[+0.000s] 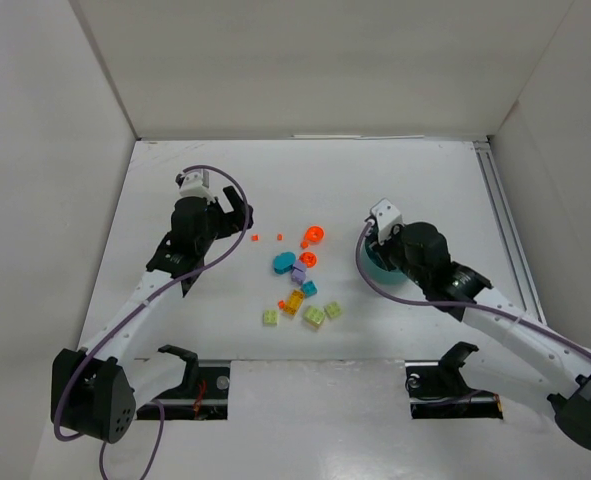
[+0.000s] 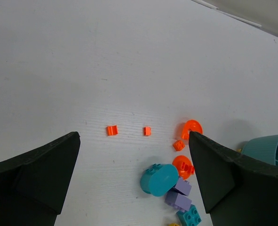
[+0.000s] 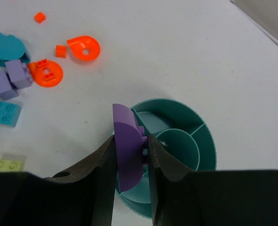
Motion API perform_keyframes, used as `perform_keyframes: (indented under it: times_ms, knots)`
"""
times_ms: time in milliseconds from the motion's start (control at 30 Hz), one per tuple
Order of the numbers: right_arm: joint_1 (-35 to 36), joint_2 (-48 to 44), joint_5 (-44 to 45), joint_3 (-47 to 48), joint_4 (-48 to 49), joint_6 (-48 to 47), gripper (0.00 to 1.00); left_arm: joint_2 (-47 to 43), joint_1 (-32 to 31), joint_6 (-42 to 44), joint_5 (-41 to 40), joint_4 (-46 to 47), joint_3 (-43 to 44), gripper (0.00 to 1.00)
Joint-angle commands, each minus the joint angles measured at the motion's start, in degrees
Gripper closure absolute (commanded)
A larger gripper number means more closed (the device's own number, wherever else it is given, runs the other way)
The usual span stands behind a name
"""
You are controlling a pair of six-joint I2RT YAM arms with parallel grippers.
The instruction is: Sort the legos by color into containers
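Observation:
My right gripper (image 3: pixel 131 140) is shut on a purple half-round lego (image 3: pixel 124 136), held on edge just above the left side of the round teal container (image 3: pixel 169 100). In the top view the right gripper (image 1: pixel 377 238) covers most of that container (image 1: pixel 372 266). Loose legos lie mid-table: a teal oval (image 1: pixel 283 263), purple bricks (image 1: pixel 299 272), orange round pieces (image 1: pixel 314 235), yellow-green bricks (image 1: pixel 314 317). My left gripper (image 2: pixel 133 136) hangs open and empty above two tiny orange bits (image 2: pixel 112 130), with the teal oval (image 2: pixel 158 179) below them.
White walls enclose the table at the back and on both sides. A metal rail (image 1: pixel 503 225) runs along the right edge. Two black stands (image 1: pixel 180 365) sit at the near edge beside the arm bases.

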Motion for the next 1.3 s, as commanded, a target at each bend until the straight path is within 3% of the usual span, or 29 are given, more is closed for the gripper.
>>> perform_keyframes:
  times_ms: [0,333,500,1033,1200,1267]
  knots:
    - [1.73,0.07,6.25,-0.87,5.38,3.16,0.83,-1.14,-0.04,-1.28,1.16,2.44,0.29,0.0]
    - [4.02,3.59,12.85,-1.4,7.14,3.78,0.83,0.18,-0.04,-1.28,1.69,2.44,0.29,0.0]
    - [4.54,4.73,15.23,-2.02,7.14,3.78,0.78,0.79,-0.04,-1.28,2.39,2.44,0.29,0.0]
    - [5.07,3.77,12.95,-2.54,7.67,2.73,0.44,3.17,-0.04,-1.28,5.73,1.38,0.29,0.0]
    - [5.59,1.93,8.21,-1.94,7.67,0.44,0.42,3.17,-2.31,-0.15,6.44,0.86,0.29,0.0]
    - [5.6,2.7,5.66,-0.54,6.97,-1.49,0.36,3.17,-3.9,0.39,5.83,-0.37,0.29,0.0]
